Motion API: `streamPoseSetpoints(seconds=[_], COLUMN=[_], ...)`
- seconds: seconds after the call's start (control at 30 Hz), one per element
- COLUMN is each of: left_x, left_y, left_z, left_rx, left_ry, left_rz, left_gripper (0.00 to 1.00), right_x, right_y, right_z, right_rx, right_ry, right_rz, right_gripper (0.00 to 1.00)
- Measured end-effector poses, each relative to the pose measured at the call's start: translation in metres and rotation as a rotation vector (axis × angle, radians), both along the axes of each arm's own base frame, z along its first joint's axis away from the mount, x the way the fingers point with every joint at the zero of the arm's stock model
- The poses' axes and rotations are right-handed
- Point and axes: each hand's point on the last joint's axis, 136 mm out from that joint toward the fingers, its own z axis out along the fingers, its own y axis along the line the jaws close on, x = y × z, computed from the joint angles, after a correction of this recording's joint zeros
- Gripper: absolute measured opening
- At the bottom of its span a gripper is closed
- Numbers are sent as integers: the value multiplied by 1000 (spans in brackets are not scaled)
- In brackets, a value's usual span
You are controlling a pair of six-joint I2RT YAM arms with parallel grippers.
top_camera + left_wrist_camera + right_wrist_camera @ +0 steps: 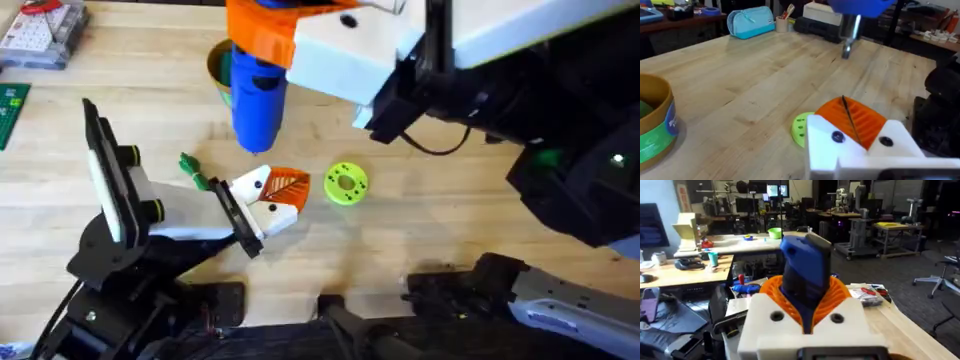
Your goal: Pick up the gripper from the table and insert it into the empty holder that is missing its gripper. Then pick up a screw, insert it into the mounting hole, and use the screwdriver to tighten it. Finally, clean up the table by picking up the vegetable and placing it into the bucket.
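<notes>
Right gripper [262,40] was clamped on the screwdriver [258,95], held upright above the table [450,220] near its far edge, hiding most of the bucket [216,66]. Left gripper [272,198] was shut and empty mid-table, just beside the lime-green disc [347,184]; vegetable [193,171] lay close by.

The right gripper [807,312] shows its white body with two dark holes and orange ribbed fingers [840,292] clamped around the screwdriver [805,267], whose thick blue body stands up between them and blocks the middle of the scene. Behind it lies a workshop room: a long bench [715,242] carrying a lime-green bowl [774,232] and small clutter, monitors [772,190] at the back, a metal cart [892,237] and an office chair [942,280] on grey floor
</notes>
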Motion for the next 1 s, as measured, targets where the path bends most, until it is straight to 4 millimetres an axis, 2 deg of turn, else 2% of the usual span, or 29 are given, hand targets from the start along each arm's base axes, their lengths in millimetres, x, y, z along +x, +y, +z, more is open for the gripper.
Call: streamPoseSetpoints(seconds=[0.37,0.6,0.83,1.0], left_x=[0,0,0,0], left_y=[0,0,0,0], left_z=[0,0,0,0], left_rx=[0,0,0,0], left_ry=[0,0,0,0], left_rz=[0,0,0,0], left_gripper=[10,10,10,10], right_x=[-5,-5,-5,-6], right_y=[-2,0,0,0], right_z=[14,0,2,-7], right_rx=[34,-16,-8,6], right_ry=[9,63,59,50], right_rz=[26,32,34,36], right_gripper=[41,41,41,41])
